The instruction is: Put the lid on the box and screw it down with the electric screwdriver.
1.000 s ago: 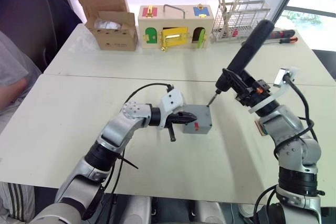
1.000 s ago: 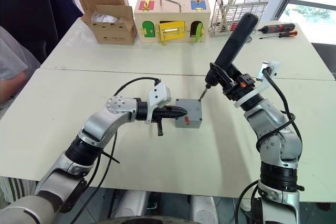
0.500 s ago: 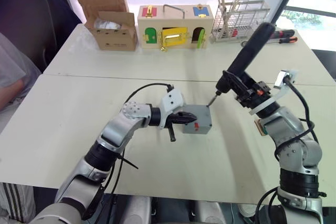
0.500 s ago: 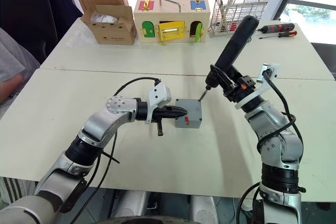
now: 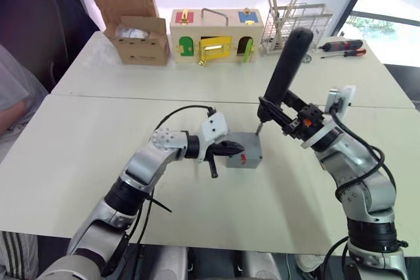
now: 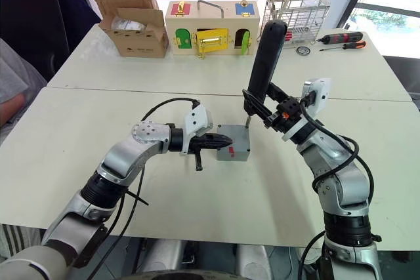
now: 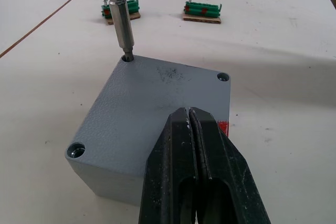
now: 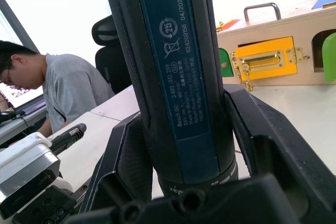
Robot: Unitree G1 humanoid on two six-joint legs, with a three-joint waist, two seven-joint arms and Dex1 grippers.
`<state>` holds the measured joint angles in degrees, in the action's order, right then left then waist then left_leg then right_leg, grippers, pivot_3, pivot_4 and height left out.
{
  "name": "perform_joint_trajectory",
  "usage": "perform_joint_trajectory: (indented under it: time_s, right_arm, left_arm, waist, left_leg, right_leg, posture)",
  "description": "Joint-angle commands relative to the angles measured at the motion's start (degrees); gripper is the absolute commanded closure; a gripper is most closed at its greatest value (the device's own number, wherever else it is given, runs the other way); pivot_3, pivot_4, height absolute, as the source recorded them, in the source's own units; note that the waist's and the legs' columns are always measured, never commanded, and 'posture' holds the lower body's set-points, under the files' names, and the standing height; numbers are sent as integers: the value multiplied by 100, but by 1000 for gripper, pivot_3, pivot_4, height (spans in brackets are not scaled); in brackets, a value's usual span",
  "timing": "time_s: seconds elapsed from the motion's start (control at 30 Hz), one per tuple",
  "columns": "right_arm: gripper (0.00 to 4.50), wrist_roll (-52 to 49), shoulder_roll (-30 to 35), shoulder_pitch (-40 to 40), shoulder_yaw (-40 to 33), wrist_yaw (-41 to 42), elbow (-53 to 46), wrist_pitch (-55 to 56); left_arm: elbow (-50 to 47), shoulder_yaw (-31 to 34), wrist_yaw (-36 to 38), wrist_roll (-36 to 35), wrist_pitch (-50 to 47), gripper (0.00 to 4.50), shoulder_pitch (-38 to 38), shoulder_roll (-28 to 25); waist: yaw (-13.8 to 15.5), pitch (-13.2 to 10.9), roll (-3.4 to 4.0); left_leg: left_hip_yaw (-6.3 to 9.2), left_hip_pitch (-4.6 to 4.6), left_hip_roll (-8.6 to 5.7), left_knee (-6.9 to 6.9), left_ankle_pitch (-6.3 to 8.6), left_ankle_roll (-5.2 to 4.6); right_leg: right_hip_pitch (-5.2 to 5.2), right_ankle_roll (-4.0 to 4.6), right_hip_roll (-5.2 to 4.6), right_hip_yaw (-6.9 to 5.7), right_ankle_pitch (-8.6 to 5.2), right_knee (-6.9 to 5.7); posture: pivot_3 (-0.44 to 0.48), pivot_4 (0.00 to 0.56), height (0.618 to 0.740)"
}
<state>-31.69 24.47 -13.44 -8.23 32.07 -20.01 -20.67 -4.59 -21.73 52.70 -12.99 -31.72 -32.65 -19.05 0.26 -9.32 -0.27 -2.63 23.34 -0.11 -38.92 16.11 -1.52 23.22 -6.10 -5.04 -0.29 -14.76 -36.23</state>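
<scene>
You are in the screwing step; the lid (image 7: 157, 100) already sits flush on the box (image 5: 244, 151), which stands on the table (image 5: 79, 155) near its middle, between your two arms, red mark toward you; the left gripper (image 7: 193, 129) has its fingers pressed together, tips resting on the near part of the lid, apparently steadying it rather than pinching it.

The right gripper (image 8: 210, 145) is clamped round the body of the driver (image 5: 283, 70), which stands nearly upright, leaning slightly; its bit (image 7: 122, 17) is seated in the far corner hole of the lid, as the left wrist view shows; whether a screw is already in that hole, hidden under the bit, you cannot tell.

Two other corner holes show in that view, one (image 7: 223, 77) apparently with a screw head down inside, one (image 7: 76, 150) looking empty or deep; the fourth is hidden behind the left fingers; so judge the job as partly done at best.

Next, keep the bit square to the hole and press straight down while driving; a lean could let the bit cam out or shove the box sideways; keep the left gripper bearing on the lid so nothing shifts; spare screws seem to stand in two green holders (image 7: 202, 10) beyond the box.
</scene>
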Motion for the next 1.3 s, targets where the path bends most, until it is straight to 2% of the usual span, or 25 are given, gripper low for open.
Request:
perform_joint_trajectory:
  time_s: [0.03,0.23,0.67,0.77,1.03,1.3]
  right_arm:
    - [2542,76,-61,262,410,193,195,-187]
    - [2542,254,-74,178,509,214,308,-177]
    - [2542,471,-419,572,576,163,651,155]
    - [2542,489,-443,575,587,164,672,184]
    - [2542,553,-435,611,642,171,665,201]
    - [2542,662,-443,498,742,143,725,179]
  left_arm:
    - [-21,-139,2,81,-66,4500,95,-33]
    - [-37,-157,14,92,-70,4500,103,-35]
    - [-26,-185,-35,128,-72,4500,134,-47]
    - [-16,-181,-25,135,-80,4500,135,-53]
    - [4,-182,-27,158,-97,4500,152,-45]
    - [10,-181,-56,165,-96,4500,168,-33]
  waist:
    - [-6,13,-11]
    - [-9,25,-14]
    - [-20,111,-29]
    - [-74,151,-57]
    - [-112,154,-54]
    - [-115,162,-54]
  left_leg:
    - [0,0,1,1,0,0]
    - [2,-1,4,4,1,1]
    - [3,-6,1,26,2,4]
    - [2,-24,-7,66,-2,11]
    - [2,-83,-5,108,-1,13]
    - [2,-88,-5,123,0,15]
  right_leg:
    - [0,1,-1,1,0,0]
    - [-1,16,-20,2,-9,3]
    - [-1,21,-40,1,-11,17]
    - [-6,23,-50,1,-11,28]
    - [-51,56,-52,2,-30,49]
    - [-59,57,-54,2,-30,73]
  posture:
    - [0,150,731]
    - [0,150,731]
    - [0,150,731]
    - [0,150,731]
    - [0,150,731]
    - [0,150,731]
